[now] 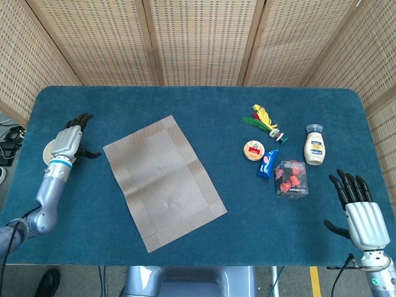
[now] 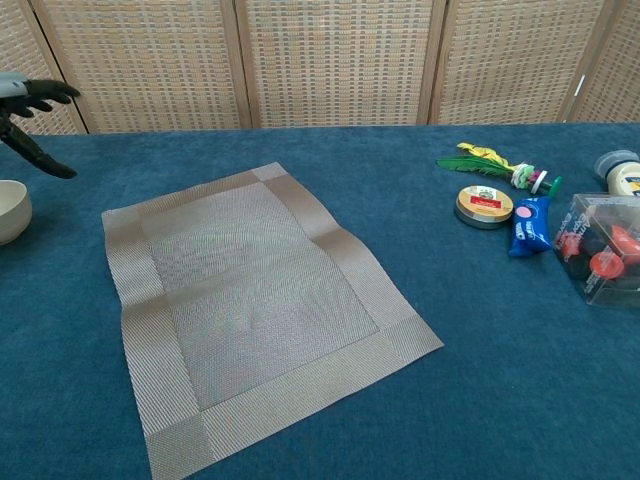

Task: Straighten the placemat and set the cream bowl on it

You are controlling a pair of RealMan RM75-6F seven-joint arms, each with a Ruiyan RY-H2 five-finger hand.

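- The placemat (image 1: 163,180) is laid out flat and unfolded on the blue table (image 1: 185,108), but it is skewed, with its edges at an angle to the table edge; a slight ripple is seen along its far right border in the chest view, so the straightening is judged incomplete.
- The cream bowl (image 2: 10,210) is found at the far left of the table, well apart from the placemat and upright; in the head view it is mostly hidden behind the left robot hand (image 1: 67,141).
- The left robot hand is held above the bowl with fingers spread and nothing gripped, a pose judged not yet suited to a reach down for the bowl's rim.
- The right robot hand (image 1: 357,209) is kept at the near right corner, fingers spread and empty, clear of the work.
- The mayonnaise bottle (image 1: 315,145), round tin (image 1: 253,150), blue packet (image 1: 267,163), clear box (image 1: 291,179) and feather toy (image 1: 265,120) are grouped on the right, well apart from the placemat, so they are not expected to hinder it.
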